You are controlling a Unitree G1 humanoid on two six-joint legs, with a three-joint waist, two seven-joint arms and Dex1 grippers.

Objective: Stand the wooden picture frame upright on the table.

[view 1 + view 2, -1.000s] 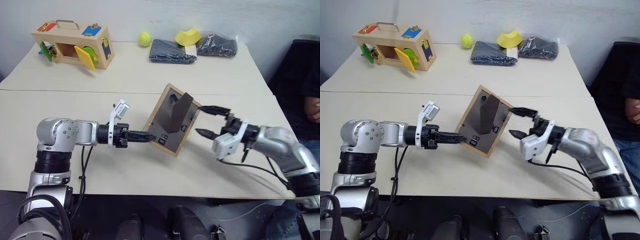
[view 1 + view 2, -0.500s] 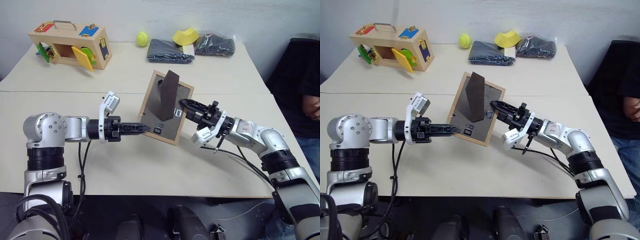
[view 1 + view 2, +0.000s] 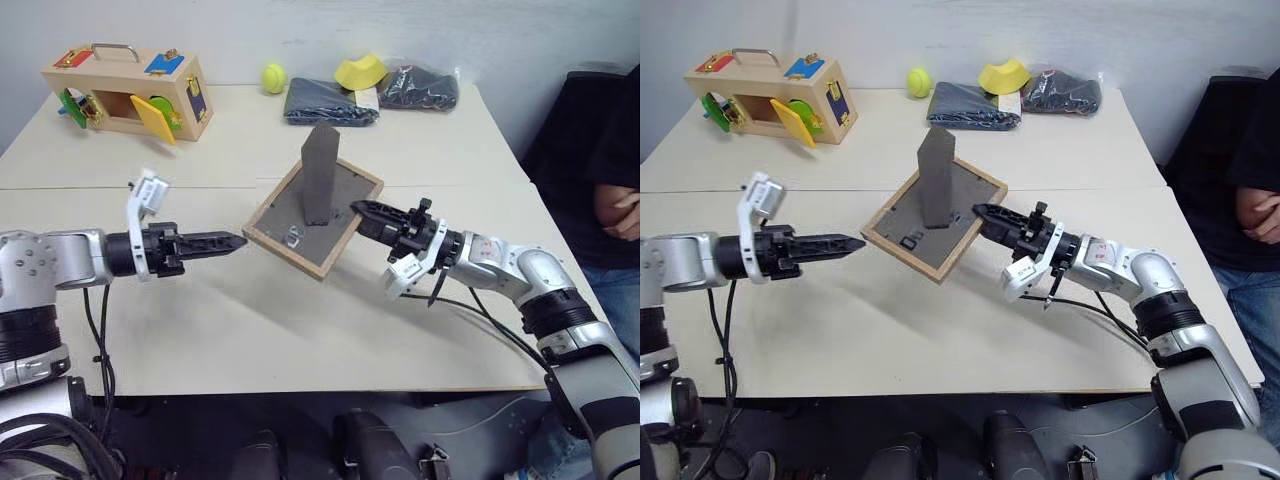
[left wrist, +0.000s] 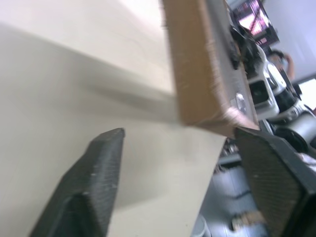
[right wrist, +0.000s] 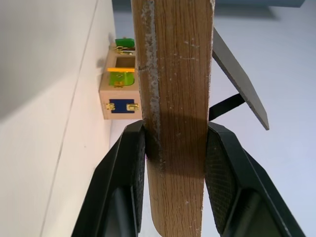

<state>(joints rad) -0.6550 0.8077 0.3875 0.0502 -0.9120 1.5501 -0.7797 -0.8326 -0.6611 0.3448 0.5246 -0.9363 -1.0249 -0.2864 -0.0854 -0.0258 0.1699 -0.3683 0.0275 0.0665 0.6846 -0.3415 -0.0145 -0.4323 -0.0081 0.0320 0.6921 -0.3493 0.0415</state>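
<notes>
- Your right gripper (image 3: 358, 209) is clamped on the wooden picture frame (image 3: 312, 217), holding it above the table (image 3: 300, 330), back upward, easel folded out.
- Your left gripper (image 3: 232, 240) hangs apart from it, apparently spread wide.
- Left: tilt it upright and set it down.

You get even, bright room light over the table (image 3: 300, 330); soft shadows fall beneath both arms, while the left wrist view smears with blur.
</notes>
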